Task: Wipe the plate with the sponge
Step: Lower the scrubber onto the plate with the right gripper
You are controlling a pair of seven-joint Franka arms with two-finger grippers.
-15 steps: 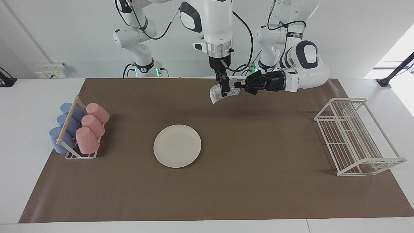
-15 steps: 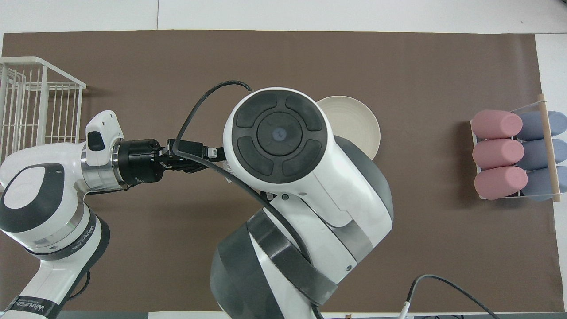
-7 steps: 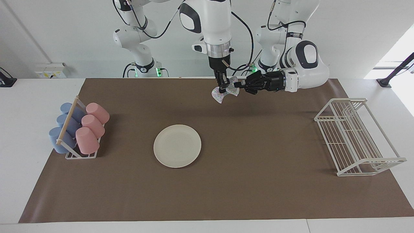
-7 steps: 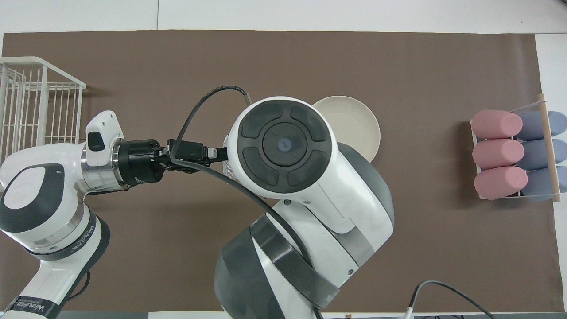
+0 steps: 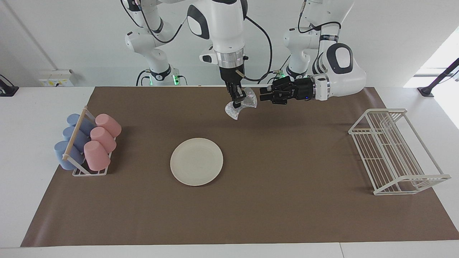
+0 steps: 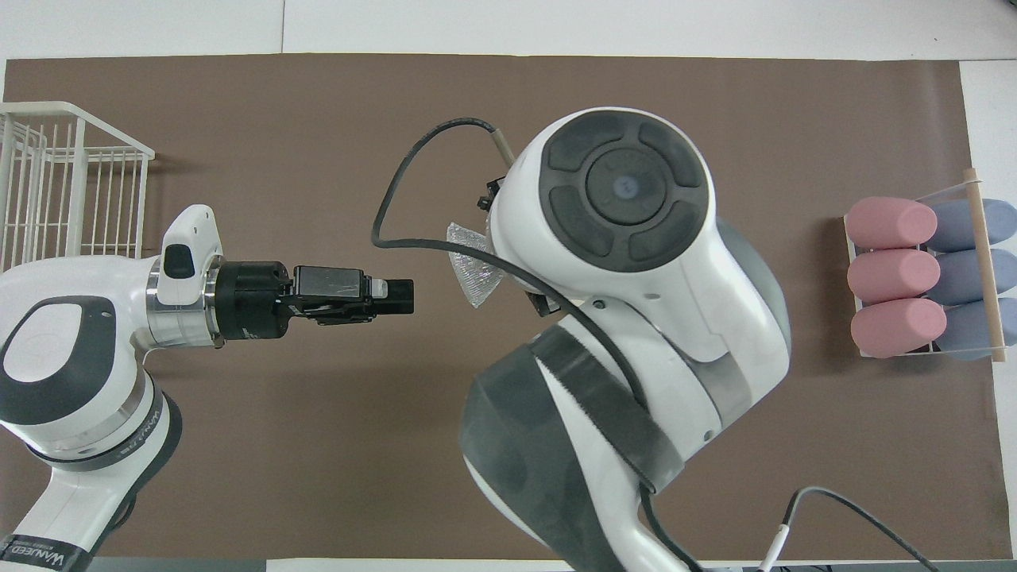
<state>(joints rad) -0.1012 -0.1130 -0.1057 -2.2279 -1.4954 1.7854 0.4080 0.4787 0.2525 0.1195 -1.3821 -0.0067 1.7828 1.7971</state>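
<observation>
A: We've just passed the sponge [image 5: 239,106] across. A second ago both pincers were on it; now the left pincer [image 5: 262,96] has let go and stayed about where it was, its fingers parted and empty.

B: And the right pincer [image 5: 236,103] is clamped on the sponge, pointing down, holding it in the air over the brown mat [image 5: 287,215] near the robots' edge. It has also shifted a little toward the right arm's end.

A: So the handover looks done. The plate [image 5: 196,161] lies flat on the surface, bare, farther from the robots than the sponge and well apart from it. No wiping has begun; we judge the next job is carrying the sponge down onto it.

B: Any writing? On the left arm's forearm band in the overhead view there is lettering [image 6: 32,548], but we cannot read it surely. Nothing else carries a label.
</observation>
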